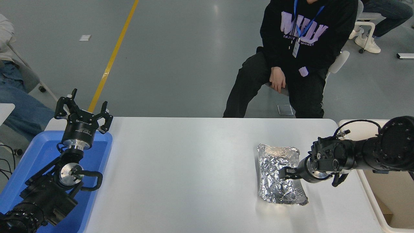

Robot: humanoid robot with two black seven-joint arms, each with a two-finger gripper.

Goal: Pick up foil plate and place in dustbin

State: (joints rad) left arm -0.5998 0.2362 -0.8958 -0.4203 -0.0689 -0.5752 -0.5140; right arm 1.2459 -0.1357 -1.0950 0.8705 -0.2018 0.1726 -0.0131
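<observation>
The foil plate [275, 174], shiny crinkled silver, lies on the white table [194, 168] right of the middle. My right gripper [286, 172] reaches in from the right, low over the table, and its tip sits at the middle of the plate's right rim; the wrist hides how its jaws stand. The dustbin [393, 194], cream with deep smooth walls, stands off the table's right edge, partly behind my right arm. My left gripper [84, 106] is parked open over the far end of a blue tray, holding nothing.
A shallow blue tray [29, 161] lies at the table's left edge under my left arm. A person in black [291, 48] sits on a chair beyond the far edge, hands in lap. Another person's legs in jeans [19, 110] show at the far left.
</observation>
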